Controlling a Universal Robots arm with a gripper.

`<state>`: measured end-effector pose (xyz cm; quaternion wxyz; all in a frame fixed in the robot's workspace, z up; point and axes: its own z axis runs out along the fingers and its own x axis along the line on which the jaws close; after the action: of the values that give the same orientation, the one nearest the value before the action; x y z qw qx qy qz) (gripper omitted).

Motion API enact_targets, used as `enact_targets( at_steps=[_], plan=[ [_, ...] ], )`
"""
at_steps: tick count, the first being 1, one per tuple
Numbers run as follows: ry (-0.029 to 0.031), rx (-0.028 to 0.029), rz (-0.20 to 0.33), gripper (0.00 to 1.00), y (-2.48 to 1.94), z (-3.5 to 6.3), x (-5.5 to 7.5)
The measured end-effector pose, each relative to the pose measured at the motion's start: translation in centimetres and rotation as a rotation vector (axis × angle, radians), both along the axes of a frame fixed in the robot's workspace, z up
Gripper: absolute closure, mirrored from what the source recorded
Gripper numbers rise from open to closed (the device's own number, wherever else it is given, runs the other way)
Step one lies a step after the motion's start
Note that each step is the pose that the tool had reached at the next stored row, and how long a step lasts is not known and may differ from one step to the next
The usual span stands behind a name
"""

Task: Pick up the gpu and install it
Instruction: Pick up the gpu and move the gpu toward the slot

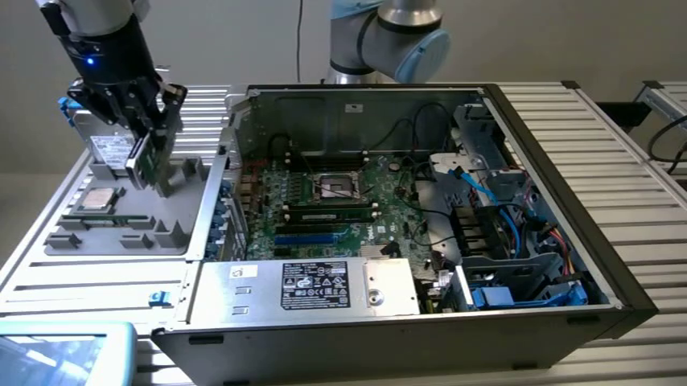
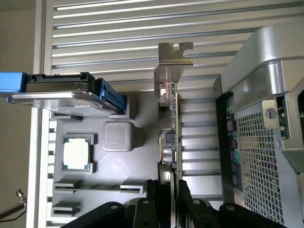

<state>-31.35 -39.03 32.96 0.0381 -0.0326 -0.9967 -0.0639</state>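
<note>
- Gpu (image 1: 147, 166): a small flat rectangular expansion card with a green circuit board and a silver metal end bracket. It stands on edge above the grey plastic parts tray (image 1: 129, 233), at the exterior view's left of the open black computer case (image 1: 601, 265).
- Claw (image 1: 151, 151): its black fingers are clamped on the gpu, one on each flat face. In the wrist view the card (image 2: 172, 135) runs edge-on out from between the fingertips of the claw (image 2: 167, 187), bracket end farthest from them.
- Whether the card's lower edge is clear of the tray's slot cannot be told.
- Handling, as judged: the card is probably light and stiff, but fragile. The components and the contact edge are best left untouched, so the flat faces near the middle are the sound place to hold.
- Risk, as judged: a thin board may pivot in a narrow pinch.
- Nearby on the tray: a silver boxy hard drive (image 2: 57, 92) and a square processor chip (image 2: 77, 153), both apart from the card.
</note>
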Motion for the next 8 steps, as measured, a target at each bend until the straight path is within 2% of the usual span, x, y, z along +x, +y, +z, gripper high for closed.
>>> enact_targets(
  at_steps=[8],
  plan=[
    [-0.0001,0.0001,0.000,0.72,0.00,3.66,0.0]
  ],
)
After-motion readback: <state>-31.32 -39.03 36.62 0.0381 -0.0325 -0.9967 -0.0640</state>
